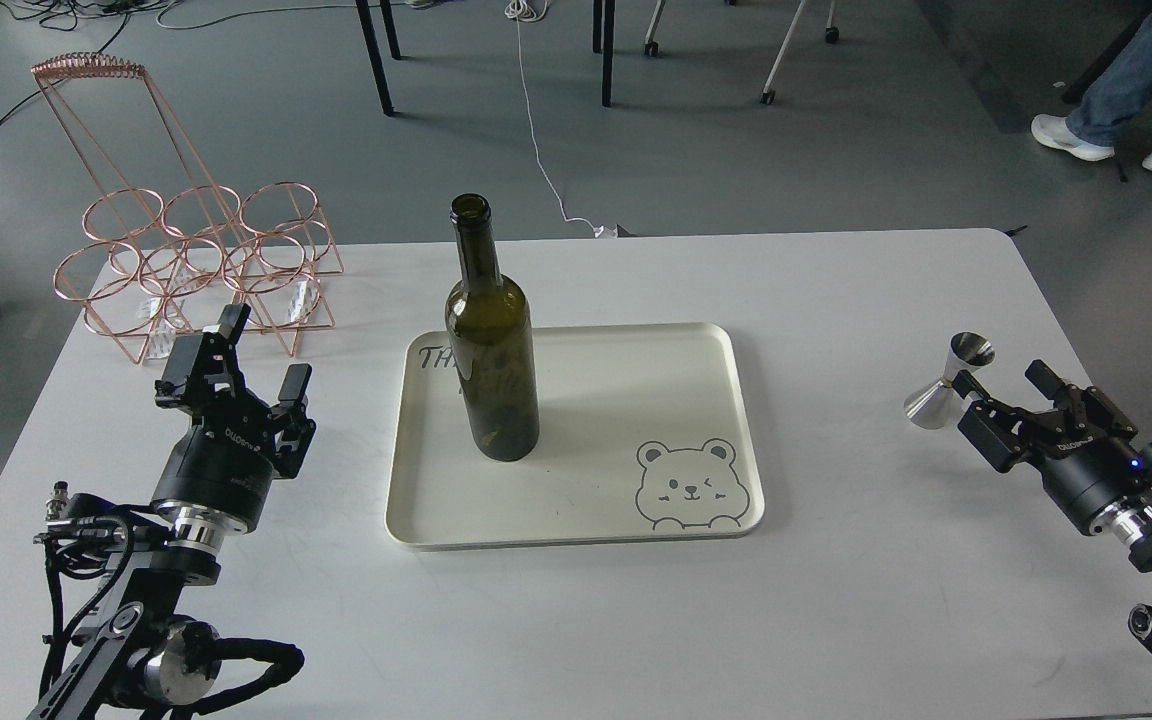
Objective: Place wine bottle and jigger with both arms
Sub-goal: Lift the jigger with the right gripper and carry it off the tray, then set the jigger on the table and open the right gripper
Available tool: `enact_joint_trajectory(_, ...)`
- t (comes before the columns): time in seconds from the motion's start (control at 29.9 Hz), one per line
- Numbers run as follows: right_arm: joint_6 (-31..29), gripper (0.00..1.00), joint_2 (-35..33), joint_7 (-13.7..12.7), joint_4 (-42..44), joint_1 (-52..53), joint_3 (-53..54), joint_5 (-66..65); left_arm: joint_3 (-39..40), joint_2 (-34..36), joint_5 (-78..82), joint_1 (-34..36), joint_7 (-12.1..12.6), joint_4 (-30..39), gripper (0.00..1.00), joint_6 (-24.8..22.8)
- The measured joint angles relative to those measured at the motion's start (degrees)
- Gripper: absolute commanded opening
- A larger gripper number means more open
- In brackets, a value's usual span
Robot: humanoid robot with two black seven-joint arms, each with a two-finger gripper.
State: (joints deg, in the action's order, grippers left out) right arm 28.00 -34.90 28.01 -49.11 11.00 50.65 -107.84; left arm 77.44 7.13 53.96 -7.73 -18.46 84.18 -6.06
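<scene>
Cream tray (836, 300) around upright bottle (492, 350)
</scene>
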Motion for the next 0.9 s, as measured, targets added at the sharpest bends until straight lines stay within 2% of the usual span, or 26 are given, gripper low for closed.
enact_joint_trajectory(0.17, 0.00, 0.96, -4.61, 0.00, -5.06, -3.86, -0.08, 0.13, 0.00, 0.07, 0.00, 0.00, 0.00, 0.03, 0.98, 0.00)
enact_joint_trajectory(0.3, 0.00, 0.97, -8.95, -0.01, -12.88, -7.41, 0.01, 2.78, 0.00, 0.09, 0.00, 0.00, 0.00, 0.04, 0.98, 0.00)
enact_joint_trajectory(0.53, 0.00, 0.97, -16.61, -0.02, -29.38, -9.59, -1.17, 22.93, 0.00, 0.08, 0.00, 0.00, 0.00, 0.09, 0.98, 0.00)
enact_joint_trajectory(0.73, -0.34, 0.98, -16.01, -0.02, -33.50, -1.85, -1.27, 42.82, -0.01, 0.02, 0.00, 0.00, 0.00, 0.13, 0.98, 0.00)
enact_joint_trajectory(0.9, -5.97, 0.98, -10.10, -0.03, -33.00, 7.15, -1.35, 59.93, -0.01, 0.23, 0.00, 0.00, 0.00, 0.26, 0.98, 0.00)
